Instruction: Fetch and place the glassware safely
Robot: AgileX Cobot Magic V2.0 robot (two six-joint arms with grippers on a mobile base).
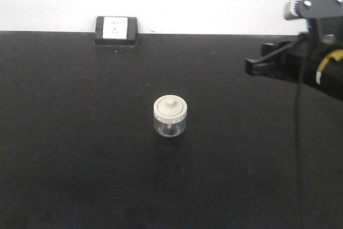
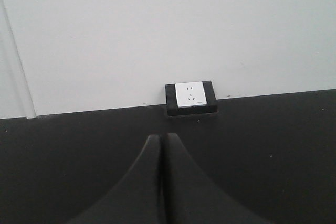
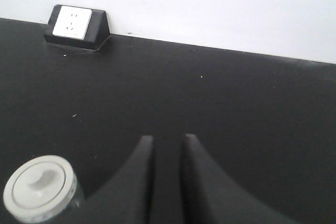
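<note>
The glassware (image 1: pixel 170 117), a small squat clear jar with a cream-white knobbed lid, stands upright in the middle of the black table (image 1: pixel 80 159). The right wrist view has it at the lower left (image 3: pixel 41 188), beside and apart from the fingers. My right gripper (image 3: pixel 167 138) hovers to the right of and above the jar (image 1: pixel 254 66), slightly open with nothing between its fingers. My left gripper (image 2: pixel 161 136) is shut and empty, pointing at the back wall; the jar is out of its view.
A white socket in a black housing (image 1: pixel 116 29) sits at the table's back edge against the white wall, also seen in both wrist views (image 2: pixel 191 97) (image 3: pixel 77 27). A dark cable (image 1: pixel 299 148) hangs from the right arm.
</note>
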